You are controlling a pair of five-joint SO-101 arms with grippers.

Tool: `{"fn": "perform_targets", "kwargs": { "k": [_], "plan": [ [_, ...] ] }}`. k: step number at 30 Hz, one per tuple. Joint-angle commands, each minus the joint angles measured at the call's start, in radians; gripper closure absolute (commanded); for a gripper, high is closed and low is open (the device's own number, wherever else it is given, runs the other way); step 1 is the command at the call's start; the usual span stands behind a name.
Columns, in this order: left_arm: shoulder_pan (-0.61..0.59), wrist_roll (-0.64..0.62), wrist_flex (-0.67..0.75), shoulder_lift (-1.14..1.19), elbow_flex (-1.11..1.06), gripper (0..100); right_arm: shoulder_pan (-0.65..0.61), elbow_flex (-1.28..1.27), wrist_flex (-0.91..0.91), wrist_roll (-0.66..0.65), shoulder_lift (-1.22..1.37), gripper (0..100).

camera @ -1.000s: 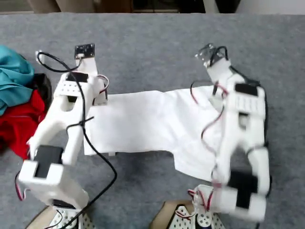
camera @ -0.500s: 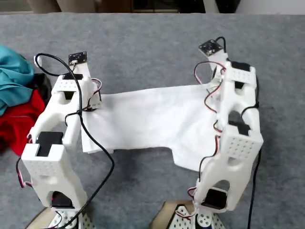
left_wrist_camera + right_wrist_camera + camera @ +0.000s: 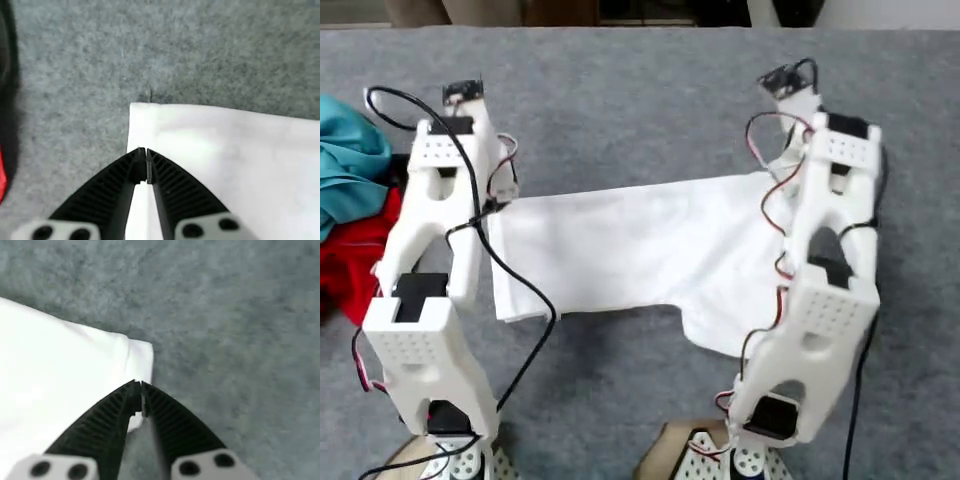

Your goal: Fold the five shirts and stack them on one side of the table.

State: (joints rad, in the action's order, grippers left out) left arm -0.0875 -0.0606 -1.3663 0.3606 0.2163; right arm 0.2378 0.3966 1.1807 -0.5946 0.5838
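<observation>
Grey felt table (image 3: 640, 90), high view: the white shirt (image 3: 630, 250) lies flat between the arms, with other shirts (image 3: 350, 200) heaped at the left edge.

Left wrist view: the left gripper (image 3: 145, 162) pinches one far corner of the shirt.

Right wrist view: the right gripper (image 3: 139, 389) pinches the other far corner.

A fold seems to be finishing. The next move calls for letting go of both corners.

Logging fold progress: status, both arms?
Left gripper shut on white cloth shirt, one corner. Right gripper shut on opposite corner. Red and teal clothes heaped aside, clear.
</observation>
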Motion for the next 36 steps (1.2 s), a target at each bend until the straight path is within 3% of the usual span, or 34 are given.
{"fn": "perform_targets", "kwargs": {
  "k": [1, 6, 10, 15, 20, 24, 28, 31, 36],
  "plan": [
    [0.031, 0.038, -0.117, -0.005, 0.149, 98, 0.018, 0.047, 0.06, -0.035, -0.183, 99.4],
    [0.094, 0.166, -0.213, -0.061, 0.181, 98, 0.019, 0.045, 0.183, -0.091, -0.323, 99.4],
    [0.117, 0.209, -0.204, -0.226, 0.069, 98, 0.022, -0.048, 0.255, -0.146, -0.452, 99.4],
    [0.109, 0.249, -0.087, -0.481, -0.25, 98, 0.024, -0.389, 0.216, -0.278, -0.71, 99.4],
    [0.107, 0.279, 0.003, -0.714, -0.6, 98, 0.019, -0.872, 0.063, -0.532, -1.049, 99.2],
    [0.049, 0.273, 0.034, -0.846, -0.74, 98, 0.018, -1.191, 0.003, -0.692, -1.265, 98.5],
    [-0.068, 0.278, 0.026, -0.894, -0.772, 98, 0.022, -1.399, 0.006, -0.81, -1.394, 88.4],
    [-0.137, 0.279, -0.034, -0.892, -0.764, 97, 0.024, -1.475, 0.074, -0.885, -1.458, 80.3],
    [-0.184, 0.279, -0.124, -0.892, -0.786, 92, 0.016, -1.494, 0.207, -0.965, -1.517, 78.9]
  ]
}}
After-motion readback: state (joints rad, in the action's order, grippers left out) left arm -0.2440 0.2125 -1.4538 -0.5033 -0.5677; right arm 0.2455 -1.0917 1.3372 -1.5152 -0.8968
